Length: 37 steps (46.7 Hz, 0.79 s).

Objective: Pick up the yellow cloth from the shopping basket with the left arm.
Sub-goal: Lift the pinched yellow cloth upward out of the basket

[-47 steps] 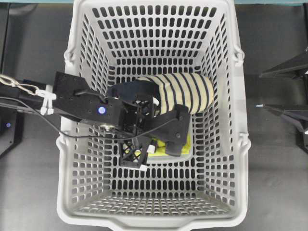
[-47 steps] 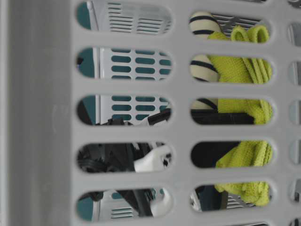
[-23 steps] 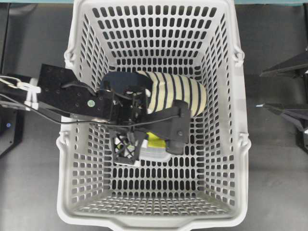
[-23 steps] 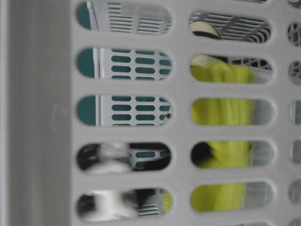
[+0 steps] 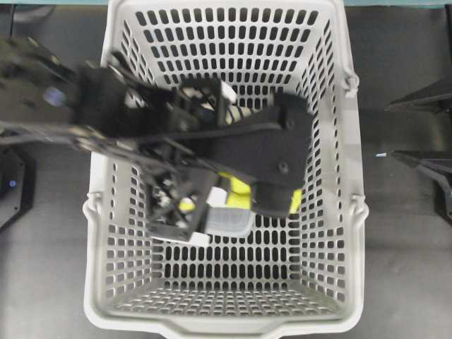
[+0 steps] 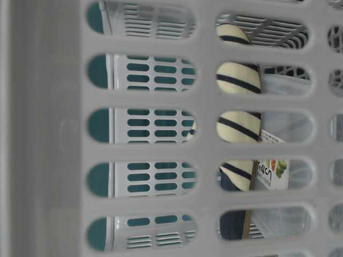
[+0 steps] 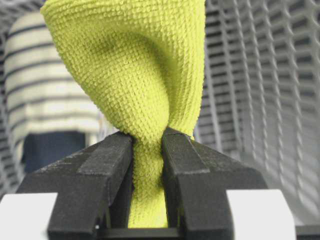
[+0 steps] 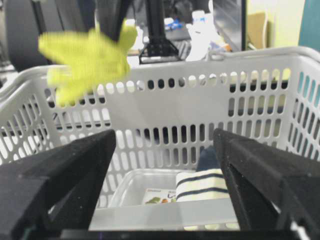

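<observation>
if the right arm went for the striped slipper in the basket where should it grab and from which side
Probably the rounded striped toe end of the slipper, coming straight down from above. It lies flat on top of the clear box, and the basket's tall walls block any side approach. The right gripper has its jaws wide open. Whether they span the toe is hard to tell.

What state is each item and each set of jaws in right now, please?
yellow cloth: pinched by the left gripper, hanging above the basket rim.
left gripper: jaws shut on the cloth.
right gripper: jaws open, empty, outside the basket.
shopping basket: upright.
striped slipper: lying in the basket.
clear plastic box: in the basket, under the slipper.
</observation>
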{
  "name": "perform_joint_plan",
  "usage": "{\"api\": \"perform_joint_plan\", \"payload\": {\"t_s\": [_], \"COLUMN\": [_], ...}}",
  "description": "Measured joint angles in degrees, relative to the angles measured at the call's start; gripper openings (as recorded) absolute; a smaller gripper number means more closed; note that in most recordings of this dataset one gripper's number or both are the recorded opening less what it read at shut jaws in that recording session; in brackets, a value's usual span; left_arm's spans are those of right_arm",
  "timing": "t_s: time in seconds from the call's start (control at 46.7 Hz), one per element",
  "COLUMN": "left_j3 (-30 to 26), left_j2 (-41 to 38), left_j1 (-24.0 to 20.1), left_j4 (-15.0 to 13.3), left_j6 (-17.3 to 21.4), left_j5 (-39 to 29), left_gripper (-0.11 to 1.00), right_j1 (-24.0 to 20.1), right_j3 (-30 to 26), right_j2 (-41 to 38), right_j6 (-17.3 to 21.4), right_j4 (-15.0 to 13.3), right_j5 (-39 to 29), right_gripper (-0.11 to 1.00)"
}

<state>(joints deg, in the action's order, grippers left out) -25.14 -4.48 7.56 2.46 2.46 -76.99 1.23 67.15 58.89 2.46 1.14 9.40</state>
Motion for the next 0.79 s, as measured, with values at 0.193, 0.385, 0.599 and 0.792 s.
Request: {"api": "perform_joint_plan", "payload": {"t_s": [0.193,0.385,0.599,0.792], "left_j3": [-6.4,-6.7,-6.7,-6.7], "left_j2": [-1.5,-1.7,-1.6,-1.8], "left_j1": [0.0,0.0,0.0,0.0], "left_j4": [0.0,0.0,0.0,0.0], "left_j6": [0.2,0.2,0.2,0.2], "left_j5": [-7.9,-8.4,-8.6,-8.8], "left_gripper": [0.14,0.14,0.14,0.14], "right_j1": [0.0,0.0,0.2,0.3], "right_j3": [0.3,0.4,0.3,0.4], "right_j2": [0.8,0.9,0.8,0.9], "right_j6": [0.0,0.0,0.0,0.1], "right_j4": [0.0,-0.1,0.0,-0.1], "right_j5": [0.0,0.0,0.0,0.0], "right_gripper": [0.75,0.75,0.75,0.75]}}
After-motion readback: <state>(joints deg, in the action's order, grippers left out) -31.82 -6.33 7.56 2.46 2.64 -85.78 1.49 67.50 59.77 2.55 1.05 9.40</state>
